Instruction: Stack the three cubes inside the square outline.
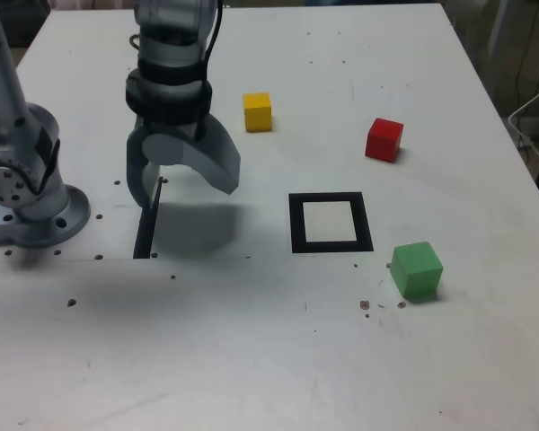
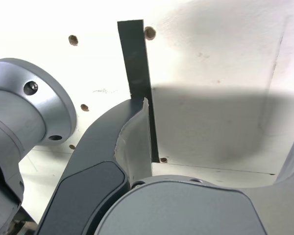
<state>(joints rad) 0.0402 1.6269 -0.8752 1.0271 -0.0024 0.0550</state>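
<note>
"Black and white, eh? Spotted the flat, thick-bordered square outline (image 1: pixel 298 224) in the exterior view?"

"Did, lying on the pale, scuffed tabletop (image 1: pixel 198 359), right of centre. Saw only white in its middle."

"And found the cubes where?"

"Found the small solid green cube (image 1: pixel 417 270) near the outline's lower right corner, in the exterior view. Noticed the small solid red cube (image 1: pixel 384 141) beyond the outline, up and to the exterior view's right. Picked out the small solid yellow cube (image 1: pixel 258 113) up and to the exterior view's left of the outline. Counted three, all well apart, all outside the border, each resting on the tabletop."

"Checked the jaws too?"

"Checked, yes. Saw the grey, curved-fingered gripper (image 1: pixel 188 196) released, spread wide, with bare tabletop and a soft grey shadow (image 1: pixel 198 229) showing between and below the fingers. Saw it on the exterior view's left side, well apart from the outline."

"Caught anything in the wrist view?"

"Caught the straight, narrow black strip (image 2: pixel 136 63), partly hidden behind one finger (image 2: pixel 136 142). Couldn't tell touching from merely overlapping there. Also made out the rounded grey metal base (image 2: pixel 44 103), bolt holes and all, just beside the strip's side of the gripper."
</note>
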